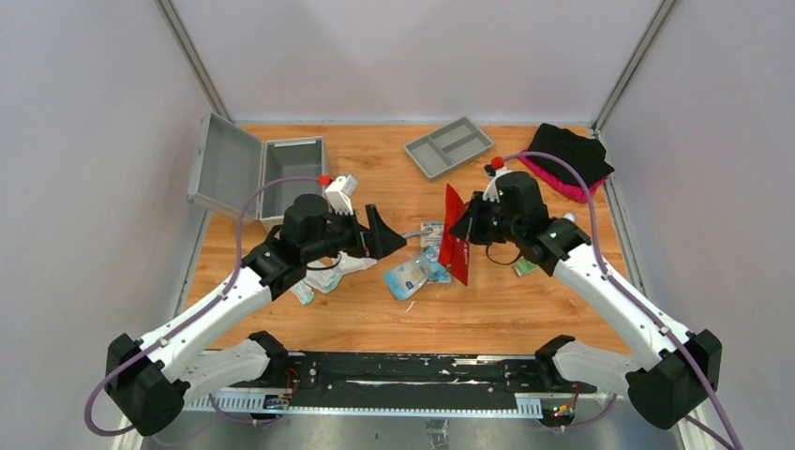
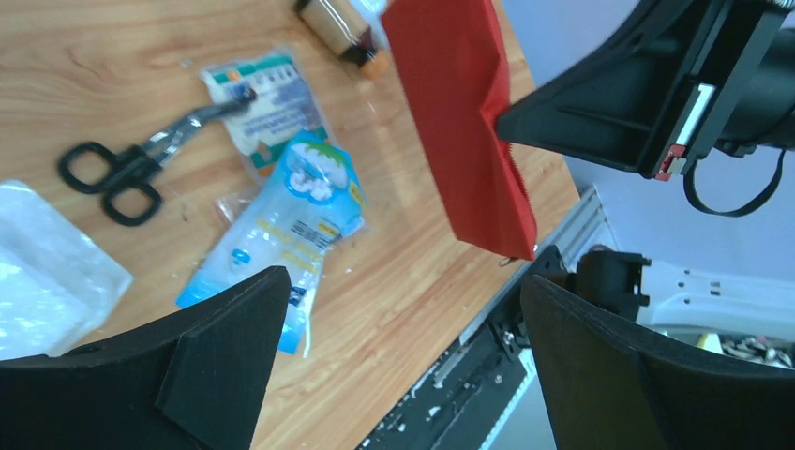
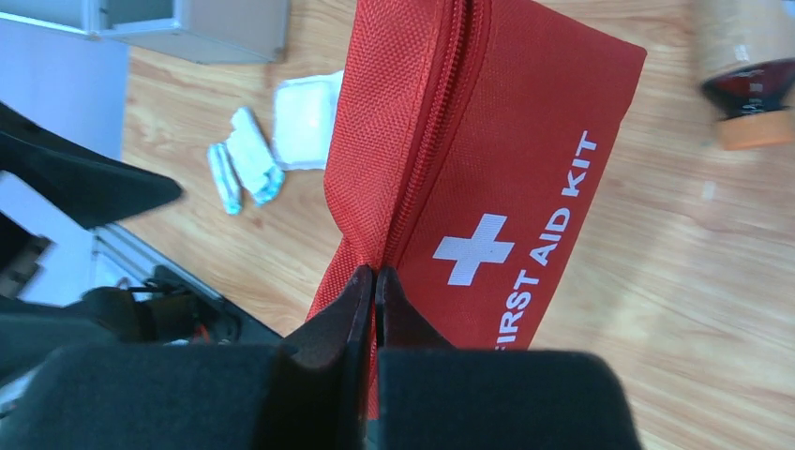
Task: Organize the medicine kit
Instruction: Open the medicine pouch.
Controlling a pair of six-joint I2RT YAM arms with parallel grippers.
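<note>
The medicine kit (image 1: 223, 167) stood at the far left corner of the table (image 1: 525, 309), its lid swung open and propped up on the left and the box mouth facing up. By the look of it, you could have expected a stiff, hard-walled metal case, heavier than anything else on the table and slick on its flat faces. A pinch on the thin rim of the box or on the lid's free edge seemed a safer hold than the broad sides, and nudging looked easier than lifting.

Your left gripper (image 1: 384, 234) was the nearer one, yet it pointed away from the case toward the middle of the table. Its jaws were spread wide and held nothing, hanging over the scissors (image 2: 122, 169) and the blue packets (image 2: 291, 216). The case lay behind and to the left of that wrist, apart from it.

Your right gripper (image 3: 375, 281) was well apart from the case, across the table. Its fingers were pressed together on the zip edge of the red pouch (image 3: 487, 169), holding it up on edge above the loose supplies. A small brown bottle (image 3: 750, 84) lay beyond the pouch, and white gauze packs (image 3: 305, 122) lay between it and the case. The grey tray (image 1: 448, 147) sat at the back.
</note>
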